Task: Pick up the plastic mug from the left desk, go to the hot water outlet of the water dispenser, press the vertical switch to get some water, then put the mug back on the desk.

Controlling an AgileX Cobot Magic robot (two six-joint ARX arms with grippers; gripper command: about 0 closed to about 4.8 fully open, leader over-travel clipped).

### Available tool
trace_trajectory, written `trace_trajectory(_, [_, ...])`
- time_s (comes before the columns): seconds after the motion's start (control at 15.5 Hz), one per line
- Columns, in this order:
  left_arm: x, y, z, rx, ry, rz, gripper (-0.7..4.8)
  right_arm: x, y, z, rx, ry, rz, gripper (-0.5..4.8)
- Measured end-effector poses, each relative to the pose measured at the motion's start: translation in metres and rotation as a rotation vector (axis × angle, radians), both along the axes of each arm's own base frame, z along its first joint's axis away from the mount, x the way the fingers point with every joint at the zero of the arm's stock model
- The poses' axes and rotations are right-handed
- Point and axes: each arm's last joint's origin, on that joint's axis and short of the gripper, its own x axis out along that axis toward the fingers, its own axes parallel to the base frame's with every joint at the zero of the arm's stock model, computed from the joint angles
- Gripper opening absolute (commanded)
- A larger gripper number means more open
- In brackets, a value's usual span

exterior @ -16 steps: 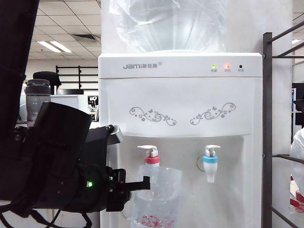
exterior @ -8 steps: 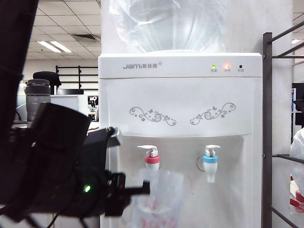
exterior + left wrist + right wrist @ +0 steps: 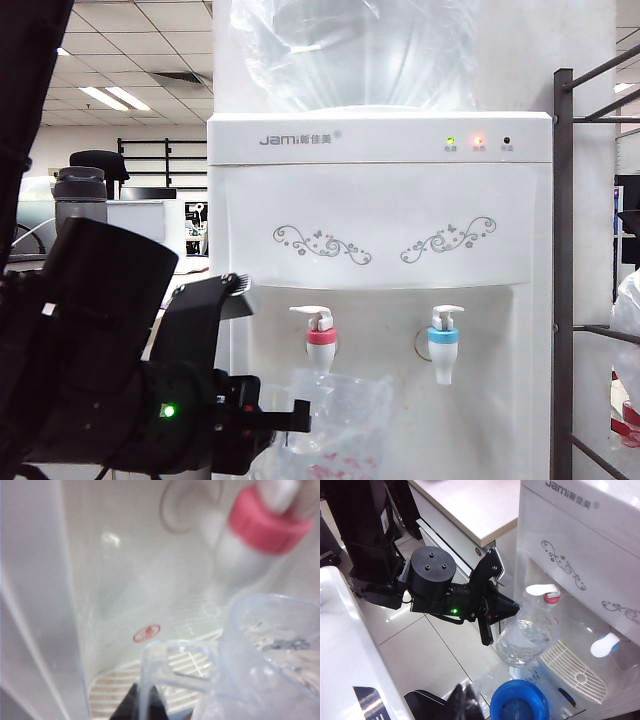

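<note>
Lighting: bright, even, from ceiling panels (image 3: 115, 97) behind the water dispenser (image 3: 380, 200), seen left of it in the exterior view. Glare: white patches on floor tiles (image 3: 407, 612) near the dispenser. Focus: exterior and right wrist views sharp; left wrist view soft throughout, the hot water outlet (image 3: 260, 535) and plastic mug (image 3: 260, 655) blurred, pale and washed out. Shadows: faint.
</note>
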Motion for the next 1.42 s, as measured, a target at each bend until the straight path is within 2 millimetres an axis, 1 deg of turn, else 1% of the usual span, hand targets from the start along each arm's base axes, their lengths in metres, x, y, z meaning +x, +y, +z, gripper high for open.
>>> trace_trajectory(0.32, [-0.008, -0.011, 0.008, 0.076, -0.081, -0.099, -0.05, 0.000, 0.000, 0.000, 0.000, 0.000, 0.000, -0.05])
trace_trajectory(0.45, [-0.009, -0.014, 0.018, 0.068, -0.111, -0.113, -0.05, 0.000, 0.000, 0.000, 0.000, 0.000, 0.000, -0.05])
trace_trajectory(0.58, [-0.009, -0.013, 0.032, 0.036, -0.144, -0.105, -0.05, 0.000, 0.000, 0.000, 0.000, 0.000, 0.000, -0.05])
trace_trajectory(0.64, [-0.012, -0.010, 0.043, 0.014, -0.167, -0.102, -0.05, 0.000, 0.000, 0.000, 0.000, 0.000, 0.000, -0.05])
trace_trajectory(0.84, [-0.024, 0.001, 0.057, 0.006, -0.171, -0.107, -0.05, 0.000, 0.000, 0.000, 0.000, 0.000, 0.000, -0.05])
trace_trajectory(1.03, [-0.037, 0.016, 0.084, -0.062, -0.243, -0.097, -0.05, 0.000, 0.000, 0.000, 0.000, 0.000, 0.000, -0.05])
trace_trajectory(1.16, [-0.045, 0.024, 0.095, -0.093, -0.275, -0.094, -0.05, 0.000, 0.000, 0.000, -0.001, 0.000, 0.000, -0.05])
trace_trajectory(1.35, [-0.060, 0.042, 0.115, -0.141, -0.327, -0.081, -0.05, 0.000, 0.000, 0.000, -0.001, 0.000, 0.000, -0.05])
trace_trajectory(1.42, [-0.061, 0.046, 0.118, -0.148, -0.338, -0.068, -0.05, 0.000, 0.000, 0.000, 0.000, 0.000, 0.000, -0.05])
